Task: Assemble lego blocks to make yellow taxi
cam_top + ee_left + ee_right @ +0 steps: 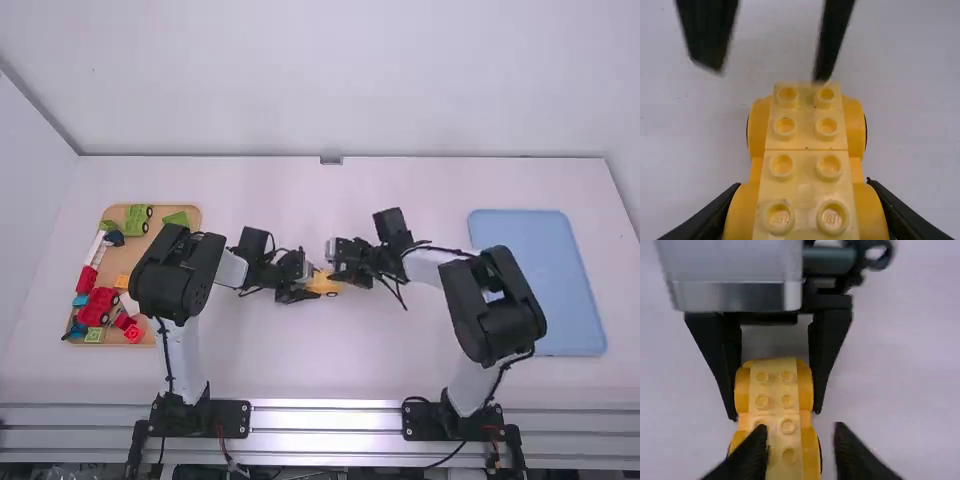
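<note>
Clasping the yellow wheeled lego base [776, 405] from both sides, the left end effector [775, 414] has its fingers closed on it near mid-worktop [320, 370]. The right end effector [769, 75] is open and empty, its fingers spread close by the base's other end, one fingertip overlapping an end stud in the left wrist view. Whether they touch is unclear.

The likeliest trouble is that offset: closing or lowering from here could catch a stud or push one side first, twisting the base in the left grip. The held flanks look rounded, so a sideways shove might make it slip or pivot. A hard squeeze off centre could also open the seam between the studded bricks. With both end effectors so near each other, overshooting risks a knock; squaring up the right one first seems wise.
</note>
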Available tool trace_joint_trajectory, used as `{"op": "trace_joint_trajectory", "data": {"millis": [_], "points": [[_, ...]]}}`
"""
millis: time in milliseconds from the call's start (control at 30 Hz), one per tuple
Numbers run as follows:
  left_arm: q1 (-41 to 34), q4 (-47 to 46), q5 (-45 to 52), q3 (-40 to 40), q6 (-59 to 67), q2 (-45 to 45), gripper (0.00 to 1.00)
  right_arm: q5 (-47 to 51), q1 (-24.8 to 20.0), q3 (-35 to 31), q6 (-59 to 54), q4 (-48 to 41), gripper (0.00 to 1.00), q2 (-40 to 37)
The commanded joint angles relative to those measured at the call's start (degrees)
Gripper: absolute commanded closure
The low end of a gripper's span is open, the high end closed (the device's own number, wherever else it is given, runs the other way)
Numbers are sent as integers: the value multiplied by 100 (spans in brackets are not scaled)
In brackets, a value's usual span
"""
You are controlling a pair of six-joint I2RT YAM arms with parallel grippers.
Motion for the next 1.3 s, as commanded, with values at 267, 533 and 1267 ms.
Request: {"op": "trace_joint_trajectory", "data": {"millis": [267, 533, 1267], "points": [[31, -35, -385, 13, -315, 44, 4, -1388, -654, -46, 684, 350, 1, -433], [195, -1488, -522, 319, -317, -780, 1, -1025, -573, -44, 2046, 1403, 1, -433], [787, -4395, -6822, 1040, -6391, -5678, 1, -815, 750, 2717, 2734, 173, 1, 249]]}}
